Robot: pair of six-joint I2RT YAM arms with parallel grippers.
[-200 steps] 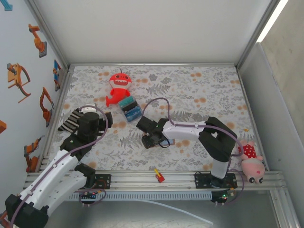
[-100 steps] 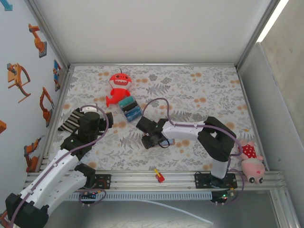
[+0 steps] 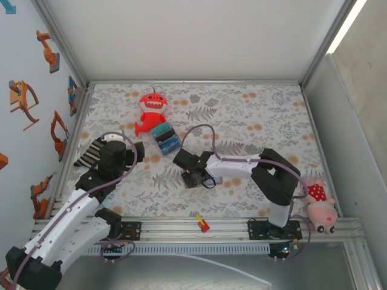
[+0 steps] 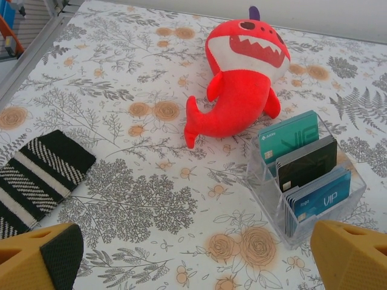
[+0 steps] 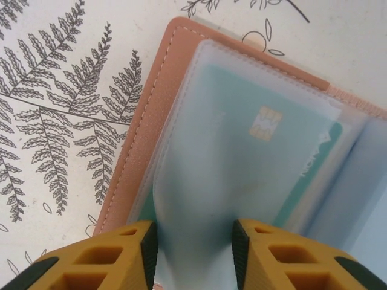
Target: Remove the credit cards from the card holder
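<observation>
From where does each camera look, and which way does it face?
Top external: above, behind the arms, facing down at the table; both arms, left gripper and right gripper show.
Left wrist: on the left arm, facing forward and down at the shark plush and card stand; yellow fingertips at the bottom corners.
Right wrist: close above the open card holder, facing down; its fingers flank a clear sleeve.
Shared: top and left wrist both show shark plush, card stand and striped sock.

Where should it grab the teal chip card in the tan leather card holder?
The edge of the teal chip card by the centre fold, where it seems to peek from the clear sleeve; come from that side, as it lies flat.
</observation>
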